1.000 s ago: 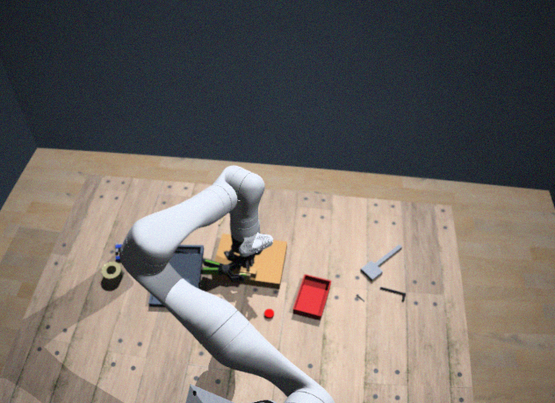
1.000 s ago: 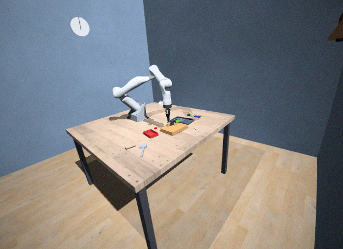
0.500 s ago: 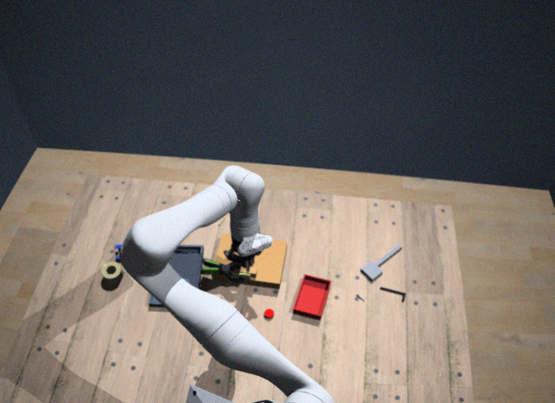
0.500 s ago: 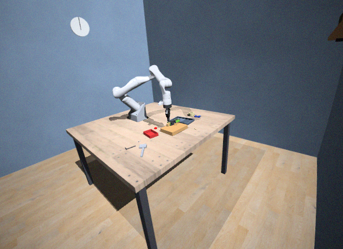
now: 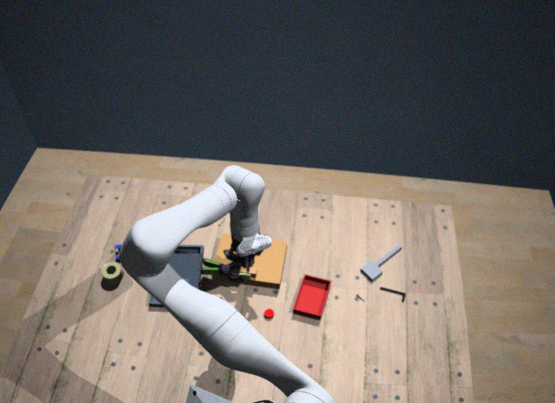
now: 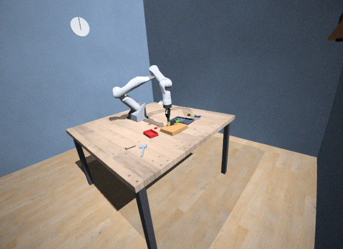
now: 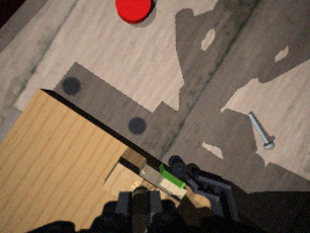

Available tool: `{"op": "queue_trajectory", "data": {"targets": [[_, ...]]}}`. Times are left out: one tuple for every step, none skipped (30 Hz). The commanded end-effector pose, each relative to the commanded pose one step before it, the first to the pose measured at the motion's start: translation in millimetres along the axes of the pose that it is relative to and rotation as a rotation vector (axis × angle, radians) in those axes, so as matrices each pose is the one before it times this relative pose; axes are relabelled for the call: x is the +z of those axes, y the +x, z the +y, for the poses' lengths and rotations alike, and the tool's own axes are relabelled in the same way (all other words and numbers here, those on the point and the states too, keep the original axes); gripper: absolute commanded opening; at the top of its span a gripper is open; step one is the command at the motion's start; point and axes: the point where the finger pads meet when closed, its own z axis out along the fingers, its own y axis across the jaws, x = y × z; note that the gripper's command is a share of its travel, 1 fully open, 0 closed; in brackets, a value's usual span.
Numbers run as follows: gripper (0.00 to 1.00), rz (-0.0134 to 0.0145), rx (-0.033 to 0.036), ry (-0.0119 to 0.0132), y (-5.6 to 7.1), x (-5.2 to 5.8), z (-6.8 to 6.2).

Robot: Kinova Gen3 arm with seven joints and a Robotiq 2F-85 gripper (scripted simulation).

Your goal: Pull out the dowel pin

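Blue walls point(image 6: 69, 75) meet behind the table point(image 5: 349, 237) point(image 6: 110, 135) in the exterior view, with a pale round clock point(image 6: 80, 26) at upper left. The hand point(image 5: 246, 269) point(image 6: 167, 123) point(image 7: 139, 208) points down over the near edge of the orange-brown bench board point(image 5: 274, 260) point(image 6: 174, 129) point(image 7: 59, 148), its fingers standing narrow. Whether the dowel pin sits between them cannot be told. The small wooden block point(image 7: 117, 178) lies on the board at the fingertips, low in the wrist view and partly hidden by them. Just right of the fingers there, the spring clamp point(image 5: 210, 269) point(image 6: 177, 121) point(image 7: 217, 192) reaches in over the board's edge, a green jaw showing beside pale wood.

Farther out in that view, a metal bolt point(image 7: 261, 130) lies at right and a red disc point(image 5: 269, 313) point(image 6: 155, 128) point(image 7: 133, 9) at the top. From above, a dark tray point(image 5: 191, 266) point(image 6: 190, 120) lies left of the board, with a tape roll point(image 5: 104, 270) point(image 6: 191, 114) beyond. A red tray point(image 5: 312, 297) point(image 6: 151, 133) sits toward the lower right, and past it lie a grey mallet point(image 5: 371, 270) point(image 6: 142, 146) and a black hex key point(image 5: 392, 291) point(image 6: 129, 147).
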Motion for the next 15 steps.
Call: {"op": "queue_trajectory", "data": {"targets": [[0.10,-0.00201,0.00668,0.00034,-0.56,-1.04,-0.06],[0.10,0.00000,0.00281,0.00000,0.00,-0.01,0.00],[0.10,0.00000,0.00279,0.00000,0.00,0.00,0.00],[0.10,0.00000,0.00278,0.00000,0.00,0.00,0.00],[0.10,0.00000,0.00277,0.00000,0.00,0.00,0.00],[0.10,0.00000,0.00276,0.00000,0.00,0.00,0.00],[0.10,0.00000,0.00275,0.00000,0.00,0.00,0.00],[0.10,0.00000,0.00273,0.00000,0.00,0.00,0.00],[0.10,0.00000,0.00272,0.00000,0.00,0.00,0.00],[0.10,0.00000,0.00271,0.00000,0.00,0.00,0.00],[0.10,0.00000,0.00270,0.00000,0.00,0.00,0.00],[0.10,0.00000,0.00269,0.00000,0.00,0.00,0.00],[0.10,0.00000,0.00000,0.00000,0.00,0.00,0.00],[0.10,0.00000,0.00000,0.00000,0.00,0.00,0.00],[0.10,0.00000,0.00268,0.00000,0.00,0.00,0.00]]}}
